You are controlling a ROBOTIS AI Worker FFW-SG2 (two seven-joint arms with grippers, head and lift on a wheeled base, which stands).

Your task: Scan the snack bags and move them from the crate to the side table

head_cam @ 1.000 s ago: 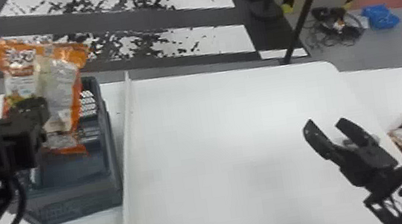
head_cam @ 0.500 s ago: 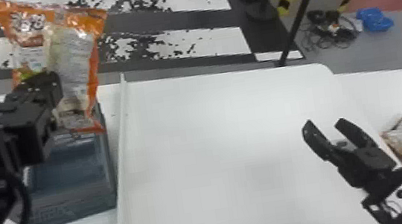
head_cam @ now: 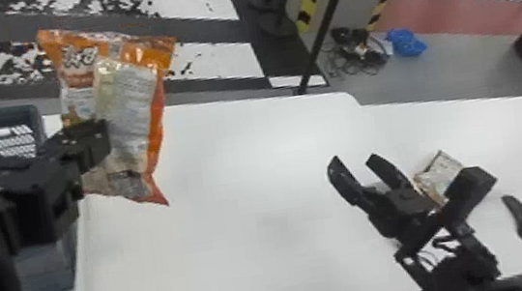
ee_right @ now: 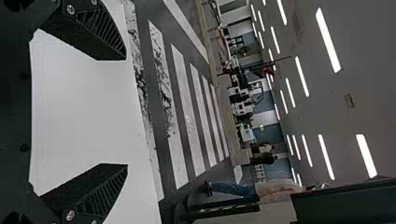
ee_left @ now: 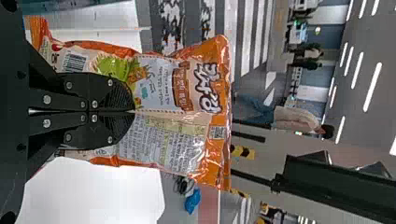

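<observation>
White tabletop borders the crate along the crate's right edge; your left gripper clamps the snack bag, your right gripper's fingers stand apart.

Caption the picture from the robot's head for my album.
The left gripper holds an orange snack bag; the open right gripper hangs over a white table.

The snack bag is bright orange along its edges, with white and pale yellow-green panels, dark lettering and a green picture. A smaller bag is beige with orange-brown. The crate is blue-grey, latticed; the desk white; the left claw and right claw black. White stripes, some black-blotched, cross the dark grey floor.
</observation>
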